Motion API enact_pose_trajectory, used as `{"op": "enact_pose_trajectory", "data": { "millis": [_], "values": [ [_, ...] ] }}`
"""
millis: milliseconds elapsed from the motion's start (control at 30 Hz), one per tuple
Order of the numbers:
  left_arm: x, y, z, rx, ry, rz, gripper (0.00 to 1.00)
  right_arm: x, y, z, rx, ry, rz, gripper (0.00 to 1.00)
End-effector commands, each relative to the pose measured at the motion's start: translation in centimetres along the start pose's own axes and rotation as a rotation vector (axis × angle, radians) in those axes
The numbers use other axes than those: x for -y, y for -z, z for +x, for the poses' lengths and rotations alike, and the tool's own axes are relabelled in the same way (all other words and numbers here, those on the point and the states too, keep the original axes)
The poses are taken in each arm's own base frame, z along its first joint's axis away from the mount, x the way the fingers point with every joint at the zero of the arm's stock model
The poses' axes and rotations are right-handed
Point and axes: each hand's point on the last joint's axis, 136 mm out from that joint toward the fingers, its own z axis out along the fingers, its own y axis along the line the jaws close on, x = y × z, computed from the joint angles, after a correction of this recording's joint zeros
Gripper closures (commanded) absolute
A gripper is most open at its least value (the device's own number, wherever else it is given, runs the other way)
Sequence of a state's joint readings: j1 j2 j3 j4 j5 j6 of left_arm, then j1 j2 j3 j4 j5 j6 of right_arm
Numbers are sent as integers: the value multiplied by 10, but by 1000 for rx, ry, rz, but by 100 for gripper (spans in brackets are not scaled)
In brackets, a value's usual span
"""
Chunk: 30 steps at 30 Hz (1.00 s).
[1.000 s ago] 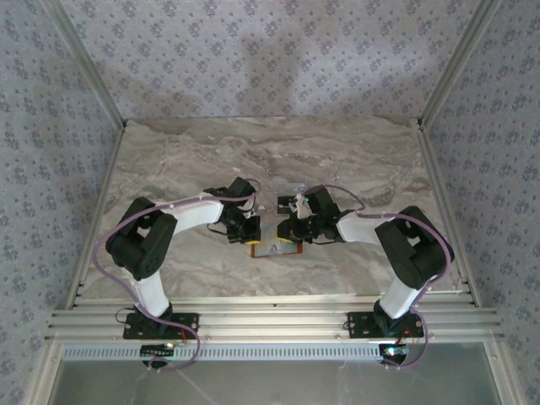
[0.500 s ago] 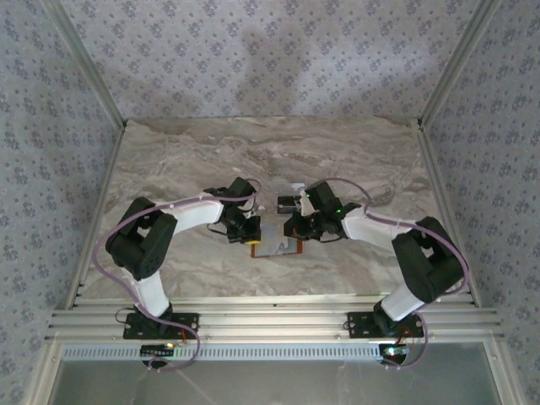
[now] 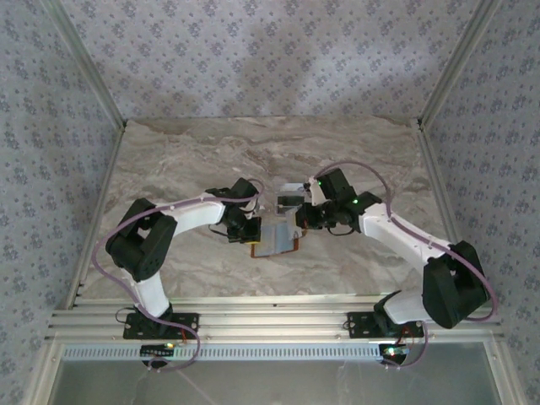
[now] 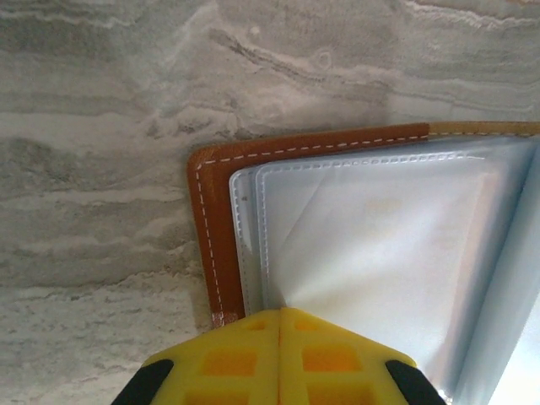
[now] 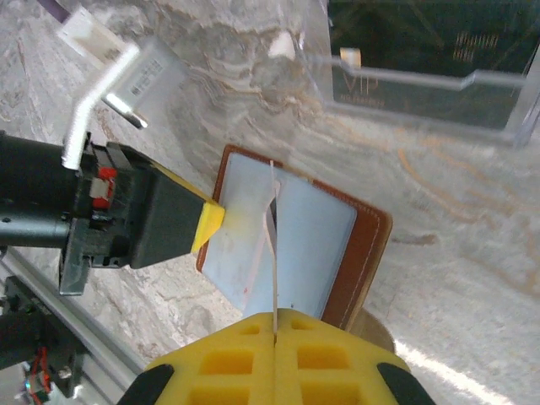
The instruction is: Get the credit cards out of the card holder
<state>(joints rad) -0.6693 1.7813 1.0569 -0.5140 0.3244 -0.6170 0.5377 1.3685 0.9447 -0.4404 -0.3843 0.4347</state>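
Showing orange-brown leather on the card holder (image 4: 211, 228), edged in white stitching, and paling to grey-blue over the lining. Turning milky white along the sleeve (image 5: 273, 219) seen edge-on. Wearing bright yellow on the left gripper (image 4: 280, 314) and the right gripper (image 5: 274, 314), going black behind the fingers. Running grey and beige in marble veins across the table (image 4: 101, 126). Looking see-through on the tray (image 5: 498, 110), with the dark card (image 5: 405, 34) in it reading near-black under pale lettering. Repeating small floral sprigs on grey-blue over the walls (image 3: 270, 59). Pairing white shells with black joints and purple cables on the arms (image 3: 190, 211)
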Motion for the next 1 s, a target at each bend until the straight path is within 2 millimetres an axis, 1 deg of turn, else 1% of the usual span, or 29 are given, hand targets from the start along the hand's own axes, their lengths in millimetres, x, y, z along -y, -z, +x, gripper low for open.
{"op": "enact_pose_trajectory", "data": {
  "millis": [0,100,133,233,367,400,467,533,633,733,800,833,967],
  "values": [
    [-23,1,19,-53,9,-124,91,1,17,-13,27,146,56,100],
    [-15,10,16,-29,6,-104,90,-1,24,-30,62,231,71,100],
    [-13,13,14,-20,2,-97,90,-2,25,-35,63,292,73,100],
    [-7,22,12,-1,1,-84,89,0,29,-52,94,488,155,100],
    [-2,33,10,27,-2,-72,89,-1,28,-60,60,712,177,100],
    [-2,36,9,34,-1,-70,89,-5,31,-68,59,791,185,100],
    [-1,41,9,49,0,-70,88,-1,30,-69,4,911,207,100],
    [-2,46,7,65,-1,-75,88,2,28,-73,-52,1025,228,100],
    [-5,50,5,82,8,-81,87,7,23,-74,-165,1136,220,100],
    [-14,50,7,80,31,-84,86,15,17,-76,-278,1231,201,100],
    [-20,49,8,80,53,-78,86,19,13,-81,-331,1279,194,100],
    [-24,48,9,78,66,-77,86,22,11,-80,-369,1295,182,100],
    [-32,50,9,92,91,-54,85,27,1,-91,-441,1349,159,100]
  ]
}}
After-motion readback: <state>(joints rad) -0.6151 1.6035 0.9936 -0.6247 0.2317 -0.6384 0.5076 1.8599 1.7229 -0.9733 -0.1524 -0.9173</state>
